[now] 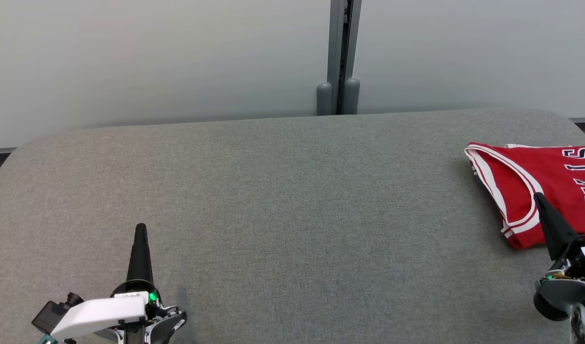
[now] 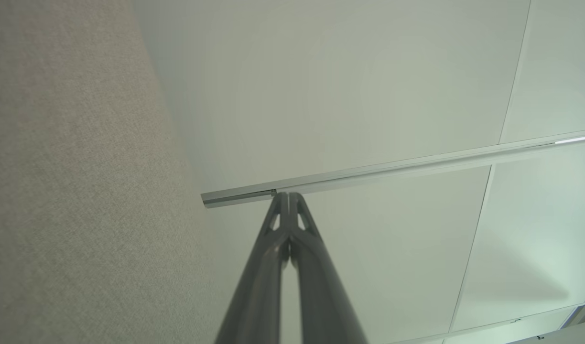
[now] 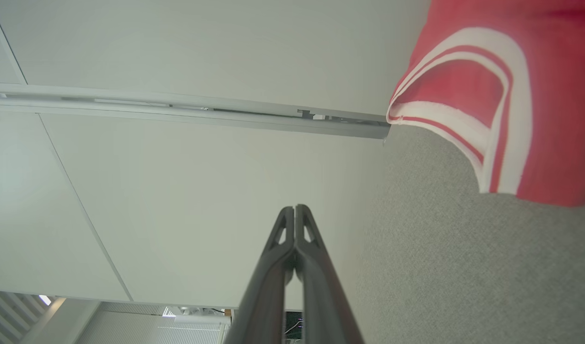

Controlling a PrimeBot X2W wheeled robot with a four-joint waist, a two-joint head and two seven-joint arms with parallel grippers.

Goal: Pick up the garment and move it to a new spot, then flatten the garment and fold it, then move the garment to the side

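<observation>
The wall [image 1: 154, 57] at 12 o'clock is made of smooth, pale, matte panels. A grey metal post [image 1: 340, 57] splits it down the middle.

The tabletop [image 1: 292, 215] is a wide slab with rounded corners, covered in a grey woven cloth with a fine, even grain. It lies flat with no creases.

The garment [image 1: 536, 191] is at 3 o'clock, at the right end of the tabletop, and runs past the head view's edge. It is a red sleeveless jersey of thin, soft knit. White and red striped binding follows the curved openings, and dark letters edged in white cross the chest. It lies doubled into a flat, compact packet with layered edges that are slightly uneven at the near corner.

By the look of it, the folding is done and the garment is already off to the side, so little or nothing of the task remains.

The left tool [image 1: 140, 229], at 7 o'clock, is pinched fully together and holds nothing. Its dark tapered fingers are well apart from the garment.

The right tool [image 1: 538, 196], at 4 o'clock, is likewise closed and empty. Its tip crosses the garment's near edge in the head view. The right wrist view shows the cloth off to one side of the fingers, not between them.
</observation>
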